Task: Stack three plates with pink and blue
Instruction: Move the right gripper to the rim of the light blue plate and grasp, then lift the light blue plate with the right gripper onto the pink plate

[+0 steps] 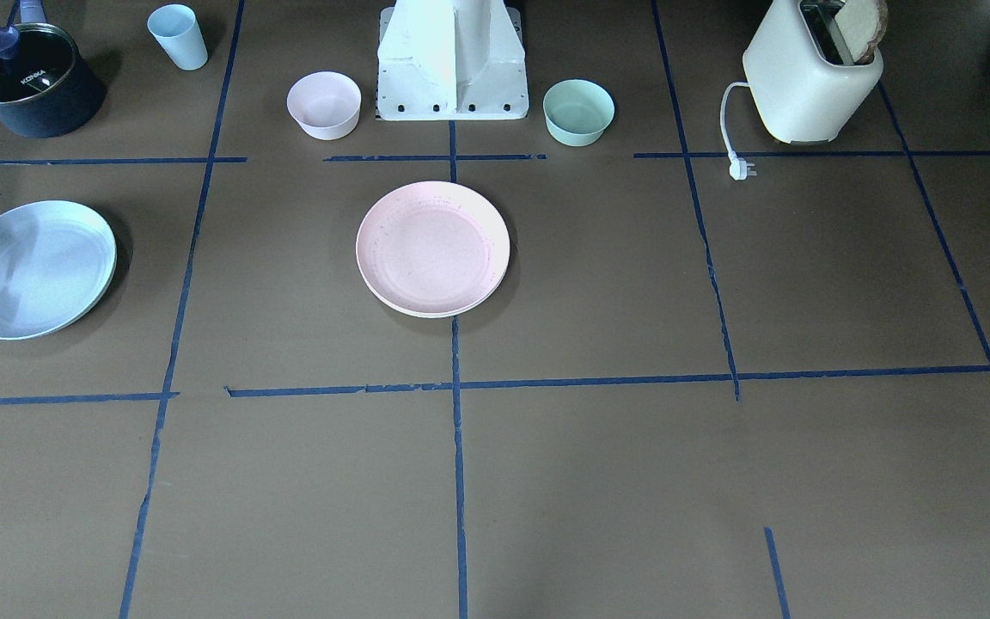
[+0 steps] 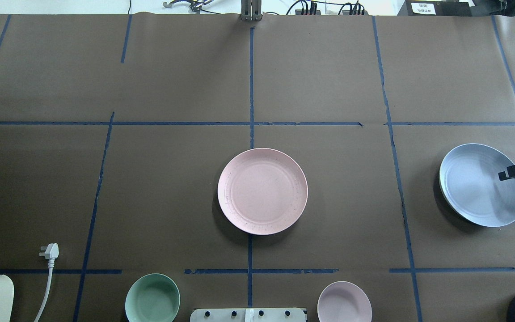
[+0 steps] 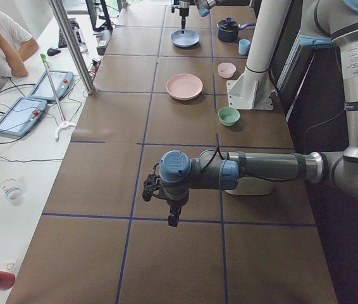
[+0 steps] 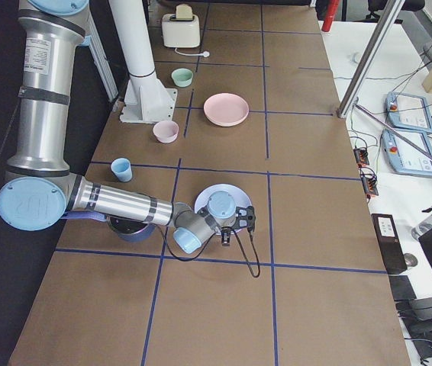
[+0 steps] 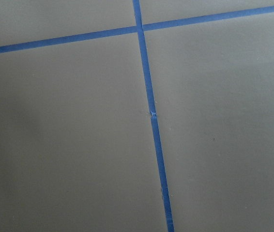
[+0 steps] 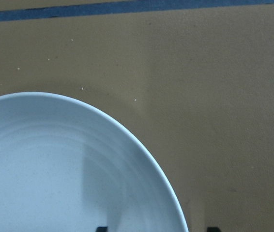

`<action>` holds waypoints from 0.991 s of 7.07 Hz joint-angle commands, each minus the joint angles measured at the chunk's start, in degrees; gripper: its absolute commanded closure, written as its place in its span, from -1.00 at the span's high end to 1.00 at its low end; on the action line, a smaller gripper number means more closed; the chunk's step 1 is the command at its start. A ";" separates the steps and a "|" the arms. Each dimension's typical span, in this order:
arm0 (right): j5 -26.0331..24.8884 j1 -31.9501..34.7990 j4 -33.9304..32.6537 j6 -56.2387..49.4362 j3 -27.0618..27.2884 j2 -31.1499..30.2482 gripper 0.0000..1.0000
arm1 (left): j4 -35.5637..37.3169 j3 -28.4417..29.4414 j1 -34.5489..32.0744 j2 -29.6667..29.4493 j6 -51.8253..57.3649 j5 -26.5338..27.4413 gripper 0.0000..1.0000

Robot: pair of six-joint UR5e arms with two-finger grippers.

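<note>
Straddling blue plate [image 6: 54,169] rim, right claw [image 6: 157,228] spread in wrist view, left claw [image 3: 172,218] cannot tell

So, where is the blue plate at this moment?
In the overhead view the blue plate is at the far right, well apart from the central pink plate, with the right gripper reaching over its right-hand rim.

One pink plate [image 1: 432,249], one blue plate [image 1: 31,268], one pink bowl [image 1: 324,105], one green bowl [image 1: 578,112], one cup [image 1: 178,36], one pot [image 1: 31,90], one toaster [image 1: 809,86]

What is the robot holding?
Nothing yet. The right pincer is open astride the rim of the blue plate, not squeezing it. The left pincer looks empty.
</note>
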 commanded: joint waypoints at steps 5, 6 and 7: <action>1.17 -0.27 -0.52 0.97 6.47 -1.43 -1.00 | 0.00 0.01 0.00 0.21 0.00 -0.34 1.00; 3.26 -0.36 -0.70 3.59 8.49 -0.82 -1.00 | 0.00 0.01 0.00 0.21 0.00 -0.34 1.00; 5.11 -0.36 -0.70 9.70 11.39 1.10 -1.00 | 0.09 0.01 0.00 0.21 0.00 -0.34 1.00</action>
